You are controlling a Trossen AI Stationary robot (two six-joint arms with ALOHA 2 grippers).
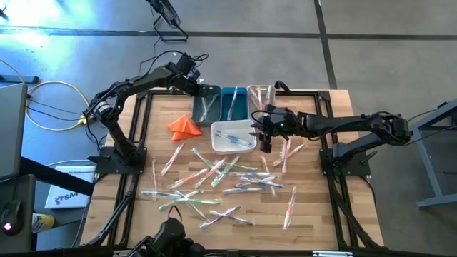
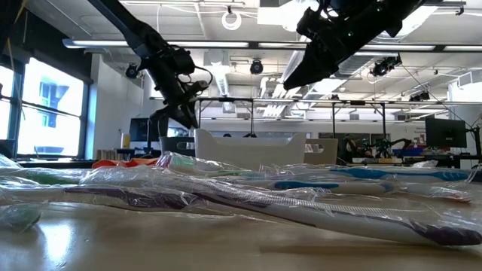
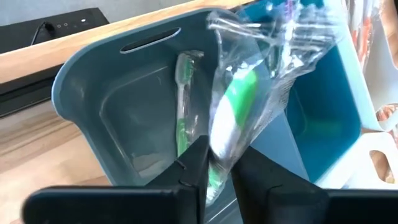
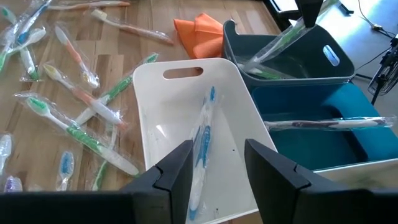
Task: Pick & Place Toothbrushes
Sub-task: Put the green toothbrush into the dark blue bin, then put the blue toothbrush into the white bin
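Left wrist view: our left tool [image 3: 219,163] grips a green wrapped toothbrush [image 3: 231,118] over the grey-blue bin [image 3: 93,81]. Placing step; next, release. Our right tool [image 4: 216,163] stands part open, empty, above the white bin [image 4: 149,87]. Remaining toothbrushes [image 1: 214,182] litter the tabletop [image 1: 314,214].

The lower end of the green-handled toothbrush in its crinkled clear wrapper [image 3: 233,109] disappears behind my left claw's dark fingers [image 3: 196,163], so I cannot tell how much of it they pinch. The clear bin at the far right of the row [image 3: 379,155] is cut by the picture's edge. From table height, the heap of wrapped toothbrushes [image 2: 248,192] blurs together, colours uncertain.
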